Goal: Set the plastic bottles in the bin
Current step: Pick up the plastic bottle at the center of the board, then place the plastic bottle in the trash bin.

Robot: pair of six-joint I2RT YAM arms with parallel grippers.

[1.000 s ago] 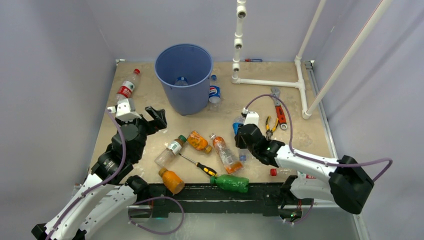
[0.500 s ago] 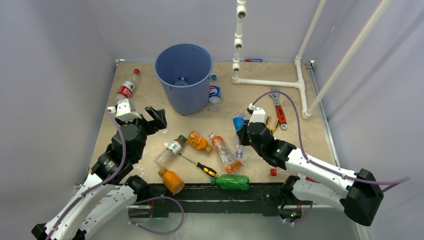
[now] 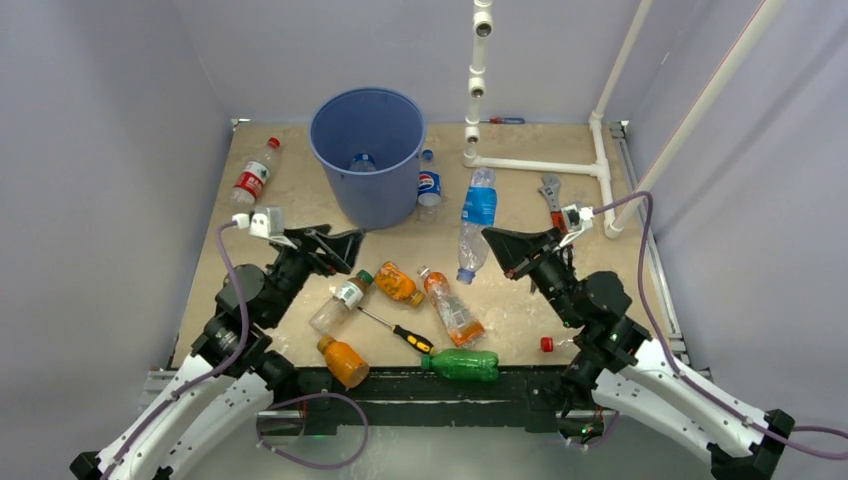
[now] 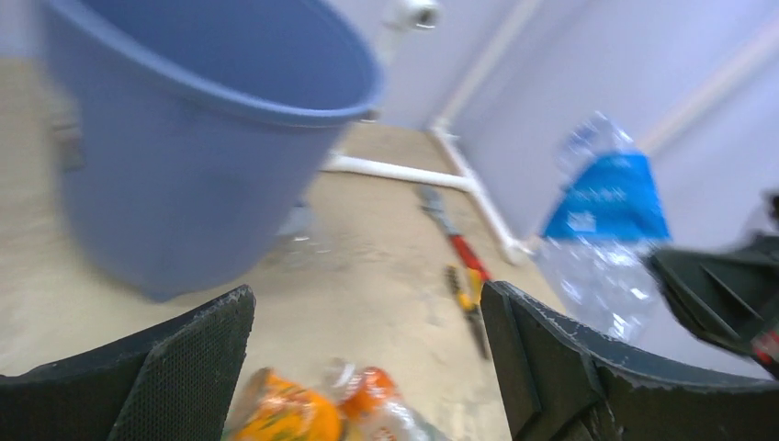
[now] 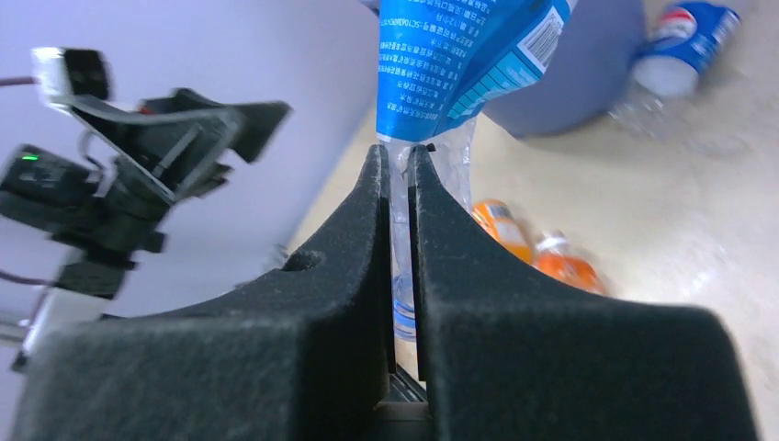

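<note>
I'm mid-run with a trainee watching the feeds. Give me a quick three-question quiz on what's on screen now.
1. True or false: the right gripper is shut on the blue-label bottle.
2. How many bottles can be seen inside the bin from the top view?
3. The left gripper is: A. open, holding nothing; B. shut on a bottle; C. down inside the bin.

Key
1. True.
2. One, the binned bottle.
3. A.
</note>
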